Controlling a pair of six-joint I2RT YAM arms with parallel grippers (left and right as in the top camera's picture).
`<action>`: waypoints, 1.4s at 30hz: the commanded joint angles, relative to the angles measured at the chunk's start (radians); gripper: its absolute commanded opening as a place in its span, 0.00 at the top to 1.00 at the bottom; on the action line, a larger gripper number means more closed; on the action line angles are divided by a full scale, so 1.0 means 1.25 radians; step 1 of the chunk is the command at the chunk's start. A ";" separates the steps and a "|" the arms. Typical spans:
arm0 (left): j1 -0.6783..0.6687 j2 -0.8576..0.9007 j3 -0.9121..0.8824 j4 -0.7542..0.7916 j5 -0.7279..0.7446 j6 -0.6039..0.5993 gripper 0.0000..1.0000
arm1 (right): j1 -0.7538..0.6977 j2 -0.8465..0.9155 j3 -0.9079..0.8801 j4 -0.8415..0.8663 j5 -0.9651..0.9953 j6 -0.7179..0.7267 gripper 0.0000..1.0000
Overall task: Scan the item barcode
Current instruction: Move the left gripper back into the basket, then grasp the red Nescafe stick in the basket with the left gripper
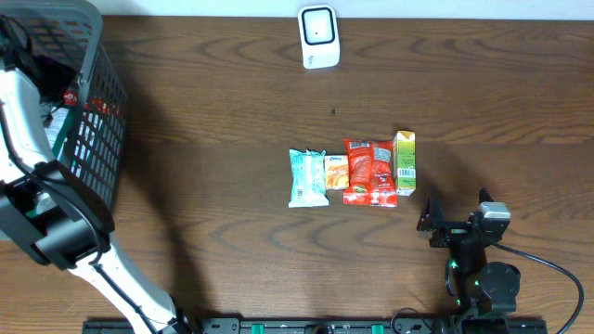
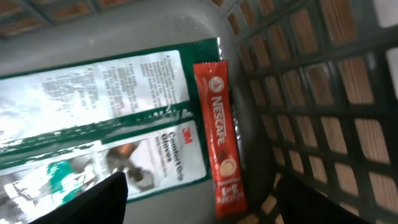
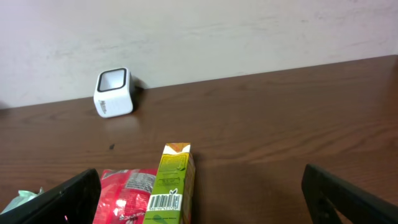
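Basket [image 2: 323, 68] holds red Nescafe stick [image 2: 221, 124] beside green 3M glove packet [image 2: 143, 146].

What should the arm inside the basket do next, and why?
Probably lower the left gripper onto the red Nescafe stick and close on it. Its jaws are open and hold nothing. The stick lies flat in the basket, just ahead of the gripper and beside the glove packet, so it looks the easiest item to lift out for scanning.

The wooden table [image 1: 223, 111] bears a white scanner [image 1: 318, 37], a grey basket [image 1: 100, 102] and a row of packets [image 1: 357, 173].
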 commanded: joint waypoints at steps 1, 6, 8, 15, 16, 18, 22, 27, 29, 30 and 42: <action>-0.019 0.050 0.006 0.033 -0.007 -0.061 0.23 | -0.003 -0.004 -0.001 -0.003 -0.004 -0.009 0.01; -0.041 0.096 0.006 0.082 -0.008 -0.060 0.23 | -0.003 -0.004 -0.001 -0.003 -0.004 -0.009 0.01; -0.049 0.122 0.006 0.091 -0.008 -0.061 0.23 | -0.003 -0.004 -0.001 -0.003 -0.004 -0.009 0.01; -0.055 0.203 0.006 0.106 -0.011 -0.060 0.24 | -0.003 -0.004 -0.001 -0.003 -0.004 -0.009 0.01; -0.055 0.208 0.006 0.107 -0.011 -0.060 0.27 | -0.003 -0.004 -0.001 -0.003 -0.004 -0.009 0.01; -0.055 0.221 0.006 0.109 -0.011 -0.060 0.43 | -0.003 -0.004 -0.001 -0.003 -0.004 -0.009 0.01; -0.055 0.220 0.006 0.114 -0.010 -0.060 0.76 | -0.003 -0.004 -0.001 -0.003 -0.004 -0.009 0.01; -0.050 0.162 0.006 0.105 -0.011 -0.028 0.93 | -0.003 -0.004 -0.001 -0.003 -0.004 -0.009 0.01; -0.045 0.115 0.006 0.098 -0.011 -0.027 0.93 | -0.003 -0.004 -0.001 -0.003 -0.004 -0.009 0.01; -0.043 0.097 0.006 0.093 -0.011 -0.027 0.92 | -0.003 -0.004 -0.001 -0.003 -0.004 -0.009 0.01; -0.030 -0.303 0.006 -0.108 -0.086 -0.003 0.93 | -0.003 -0.004 -0.001 -0.003 -0.004 -0.009 0.01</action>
